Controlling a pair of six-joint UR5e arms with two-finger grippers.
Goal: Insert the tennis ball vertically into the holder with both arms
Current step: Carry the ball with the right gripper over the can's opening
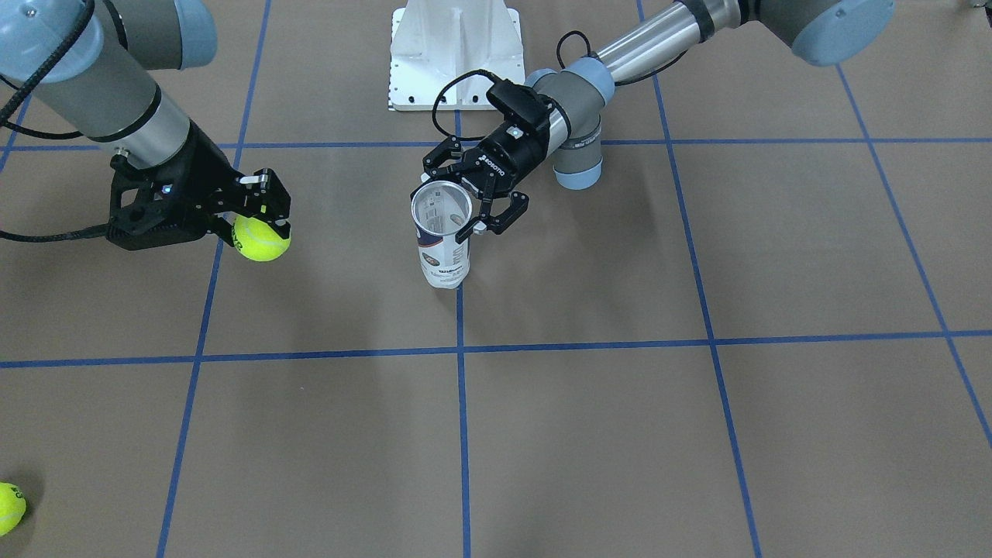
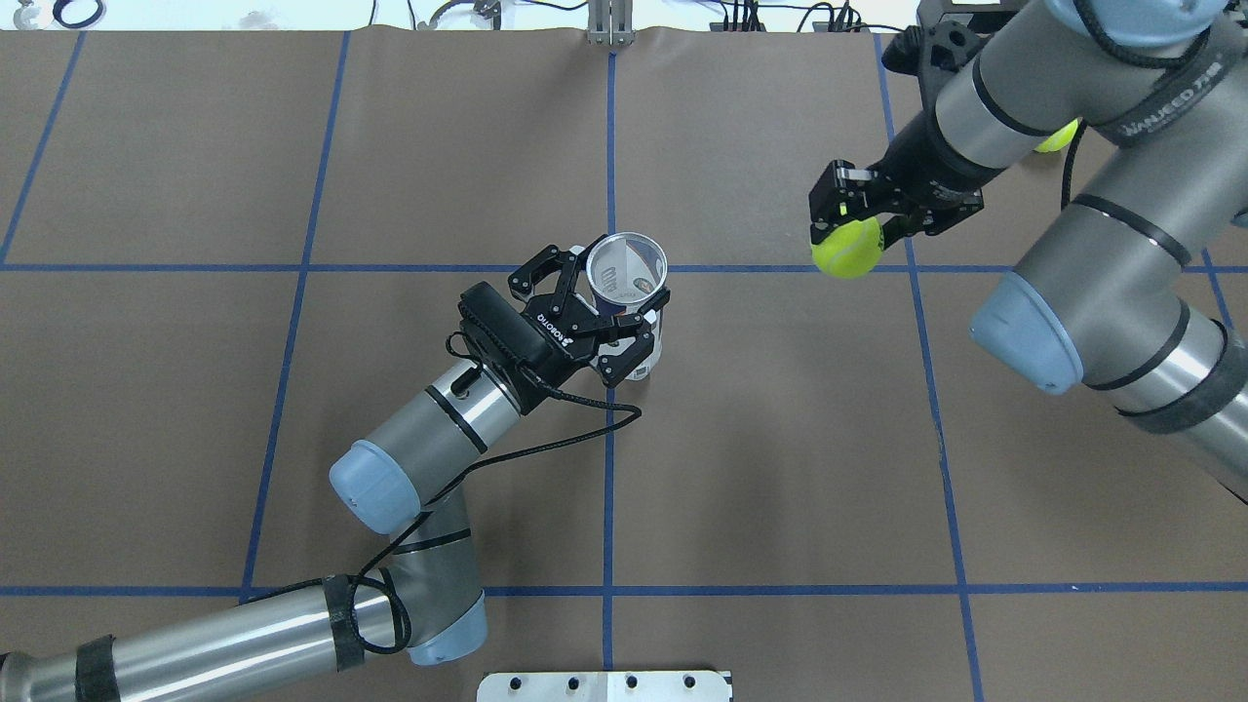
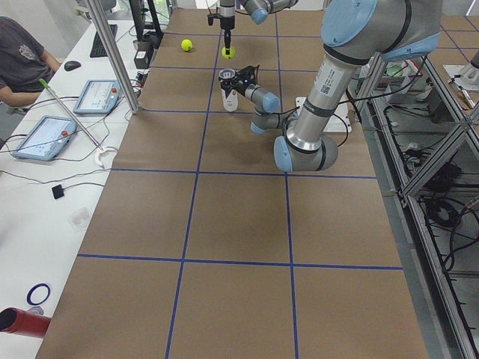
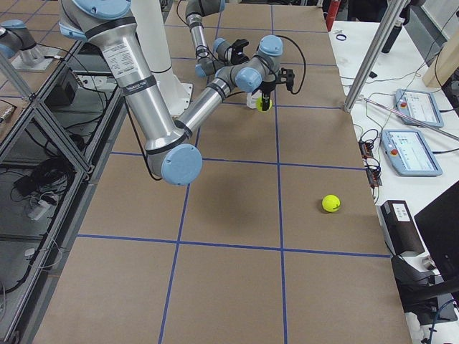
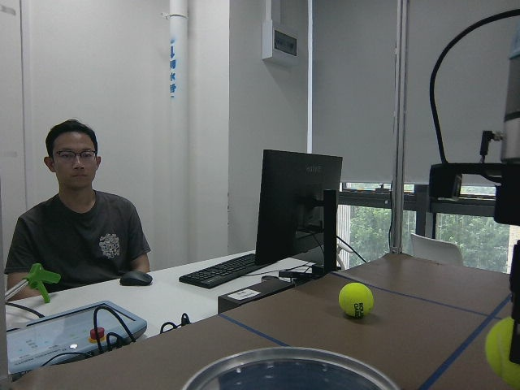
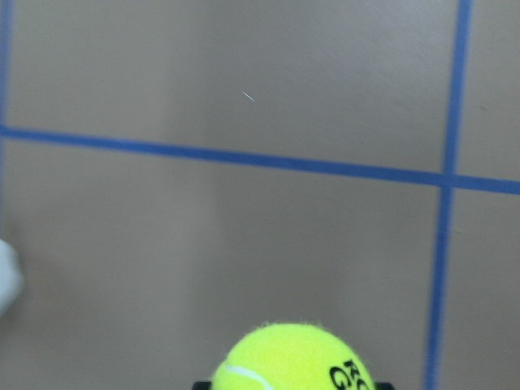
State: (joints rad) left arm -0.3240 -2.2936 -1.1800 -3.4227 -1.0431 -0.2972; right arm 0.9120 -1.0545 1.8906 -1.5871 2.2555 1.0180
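The holder (image 1: 442,240), a clear can with a white and navy label, stands upright and open-topped near the table's middle; it also shows in the overhead view (image 2: 629,278). My left gripper (image 1: 471,195) reaches in from the side, its fingers closed on either side of the can just below the rim (image 5: 288,364). My right gripper (image 2: 850,226) is shut on a yellow tennis ball (image 2: 846,248) and holds it above the table, well to the side of the can. The ball also shows in the front view (image 1: 262,238) and the right wrist view (image 6: 294,359).
A second tennis ball (image 1: 8,508) lies loose near the table's far edge on my right side; the overhead view shows it too (image 2: 1058,136). The white pedestal base (image 1: 454,62) stands at the robot's edge. An operator (image 5: 77,227) sits beyond the table's left end.
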